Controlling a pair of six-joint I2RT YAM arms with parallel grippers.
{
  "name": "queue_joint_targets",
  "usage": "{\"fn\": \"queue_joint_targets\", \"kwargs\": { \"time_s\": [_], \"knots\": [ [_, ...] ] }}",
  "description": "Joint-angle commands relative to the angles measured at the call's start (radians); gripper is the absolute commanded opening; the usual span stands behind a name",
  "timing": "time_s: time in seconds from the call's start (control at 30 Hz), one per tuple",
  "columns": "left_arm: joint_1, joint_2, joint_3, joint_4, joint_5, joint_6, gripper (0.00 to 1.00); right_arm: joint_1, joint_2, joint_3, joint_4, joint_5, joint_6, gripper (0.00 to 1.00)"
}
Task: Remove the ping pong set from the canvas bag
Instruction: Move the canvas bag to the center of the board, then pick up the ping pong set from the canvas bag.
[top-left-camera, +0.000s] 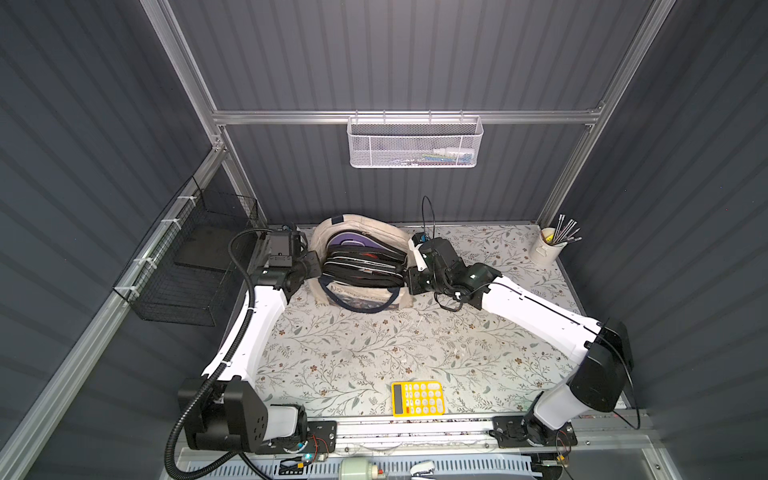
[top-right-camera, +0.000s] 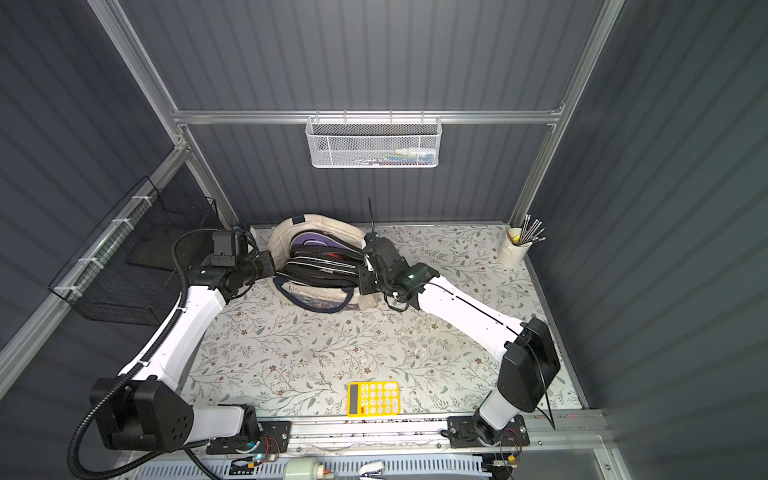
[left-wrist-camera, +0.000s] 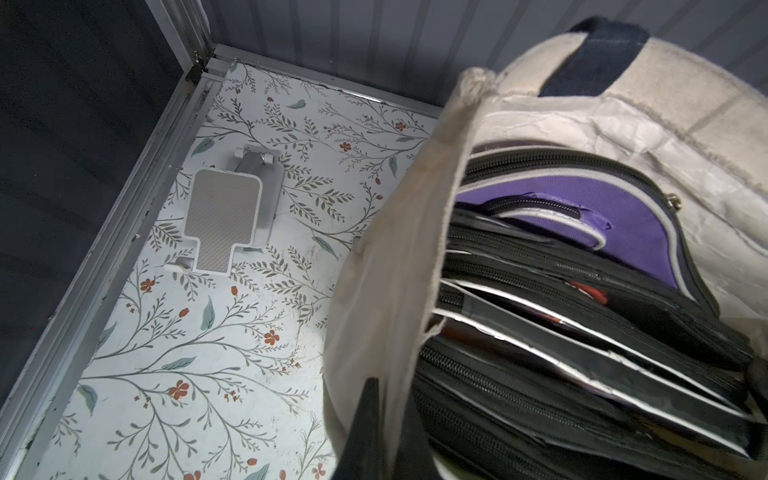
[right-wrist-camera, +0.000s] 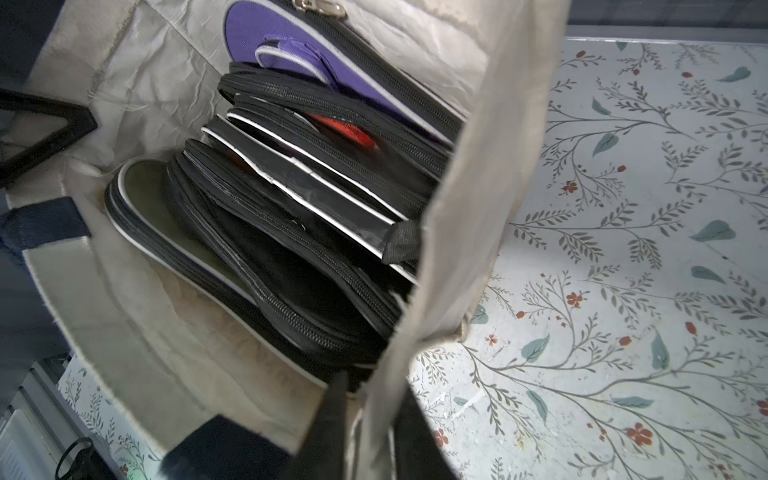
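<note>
The cream canvas bag (top-left-camera: 357, 222) with navy handles stands open at the back middle of the table in both top views (top-right-camera: 307, 222). Packed upright inside it are several zippered paddle cases of the ping pong set (top-left-camera: 365, 262), black ones and a purple one (right-wrist-camera: 266, 45). My left gripper (left-wrist-camera: 386, 415) is shut on the bag's left rim (left-wrist-camera: 395, 249). My right gripper (right-wrist-camera: 374, 399) straddles the right rim (right-wrist-camera: 465, 208), one finger inside the bag and one outside. Its jaws stand a little apart and the cloth hangs loose between them.
A yellow calculator (top-left-camera: 417, 398) lies near the front edge. A white cup of pens (top-left-camera: 547, 245) stands in the back right corner. A white mesh basket (top-left-camera: 414, 141) hangs on the back rail, a black wire basket (top-left-camera: 187, 266) on the left wall. A small grey stand (left-wrist-camera: 226, 216) lies left of the bag.
</note>
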Motion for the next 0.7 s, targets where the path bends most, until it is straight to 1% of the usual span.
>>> {"fn": "queue_joint_targets", "kwargs": {
  "time_s": [0.0,0.03,0.13,0.27,0.37,0.47,0.53,0.67],
  "knots": [
    [0.014,-0.032,-0.024,0.026,-0.023,0.031,0.0,0.008,-0.044,-0.024,-0.032,0.053,-0.034,0.65],
    [0.014,-0.034,-0.03,0.028,-0.022,0.035,0.0,0.008,-0.059,-0.025,-0.029,0.072,-0.051,0.72],
    [0.014,-0.046,-0.06,0.029,-0.015,0.029,0.0,0.008,-0.111,-0.011,-0.031,0.121,-0.116,0.84],
    [0.011,-0.066,-0.13,0.041,0.012,0.002,0.0,0.01,-0.161,0.021,0.004,0.115,-0.212,0.95],
    [0.006,-0.074,-0.157,0.039,0.007,0.012,0.0,0.01,-0.147,0.069,0.039,0.055,-0.275,0.96],
    [0.003,-0.064,-0.148,0.027,0.001,0.022,0.0,0.01,-0.064,0.179,0.035,-0.039,-0.313,0.95],
    [0.003,-0.059,-0.145,0.024,0.0,0.024,0.0,0.01,-0.005,0.238,0.039,-0.1,-0.327,0.93],
    [0.003,-0.066,-0.158,0.034,-0.002,0.022,0.0,0.012,0.147,0.389,0.028,-0.257,-0.327,0.86]
  ]
}}
